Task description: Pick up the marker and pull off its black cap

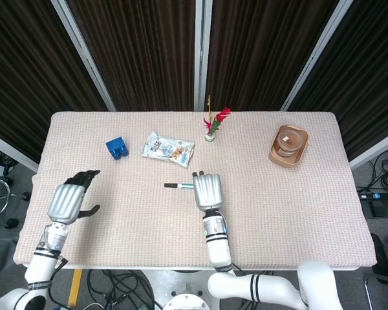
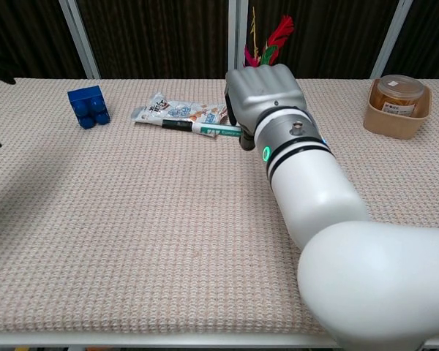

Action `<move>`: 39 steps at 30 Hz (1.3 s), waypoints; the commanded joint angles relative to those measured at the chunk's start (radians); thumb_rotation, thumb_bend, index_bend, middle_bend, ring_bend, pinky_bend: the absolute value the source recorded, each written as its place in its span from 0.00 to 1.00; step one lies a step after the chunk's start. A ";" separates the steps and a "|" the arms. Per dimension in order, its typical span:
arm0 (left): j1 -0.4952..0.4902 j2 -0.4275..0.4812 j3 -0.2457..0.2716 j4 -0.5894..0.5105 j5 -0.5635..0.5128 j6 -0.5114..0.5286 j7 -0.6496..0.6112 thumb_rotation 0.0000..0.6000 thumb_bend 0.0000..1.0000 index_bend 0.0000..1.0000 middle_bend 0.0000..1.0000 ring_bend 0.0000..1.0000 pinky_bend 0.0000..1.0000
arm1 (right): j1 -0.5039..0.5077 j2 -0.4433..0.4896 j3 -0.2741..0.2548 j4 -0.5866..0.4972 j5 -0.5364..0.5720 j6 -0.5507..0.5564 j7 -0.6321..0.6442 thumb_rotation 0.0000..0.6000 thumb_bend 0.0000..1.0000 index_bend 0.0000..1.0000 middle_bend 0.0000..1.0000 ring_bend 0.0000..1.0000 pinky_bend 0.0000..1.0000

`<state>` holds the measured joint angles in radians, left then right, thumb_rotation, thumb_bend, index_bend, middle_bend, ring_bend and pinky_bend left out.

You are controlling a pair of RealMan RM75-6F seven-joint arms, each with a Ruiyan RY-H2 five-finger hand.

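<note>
Risk: our right robot hand [image 1: 207,191] lies flat over the marker [image 1: 180,186], fingers straight, gripping nothing; closing carelessly could roll it away.

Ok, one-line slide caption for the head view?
Right robot hand holds the marker at the table's centre; left robot hand moves, open.
</note>
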<state>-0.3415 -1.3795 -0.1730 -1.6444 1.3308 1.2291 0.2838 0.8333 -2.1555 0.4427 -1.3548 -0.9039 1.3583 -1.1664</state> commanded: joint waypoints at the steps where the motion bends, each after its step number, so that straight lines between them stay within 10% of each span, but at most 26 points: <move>1: -0.063 -0.051 -0.060 -0.029 -0.077 -0.023 0.095 1.00 0.17 0.20 0.26 0.22 0.36 | 0.018 0.008 0.016 -0.009 0.005 0.007 -0.021 1.00 0.30 0.63 0.59 0.65 0.81; 15: -0.217 -0.215 -0.127 -0.036 -0.362 -0.042 0.365 1.00 0.16 0.30 0.37 0.31 0.43 | 0.103 0.002 0.057 0.074 0.025 0.011 -0.056 1.00 0.30 0.64 0.59 0.65 0.81; 39: -0.354 -0.332 -0.142 0.047 -0.476 0.011 0.465 1.00 0.23 0.37 0.41 0.35 0.45 | 0.169 -0.076 0.052 0.158 0.035 -0.002 0.010 1.00 0.30 0.64 0.59 0.65 0.81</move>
<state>-0.6954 -1.7121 -0.3159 -1.5976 0.8556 1.2391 0.7491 1.0012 -2.2310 0.4945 -1.1979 -0.8694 1.3565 -1.1567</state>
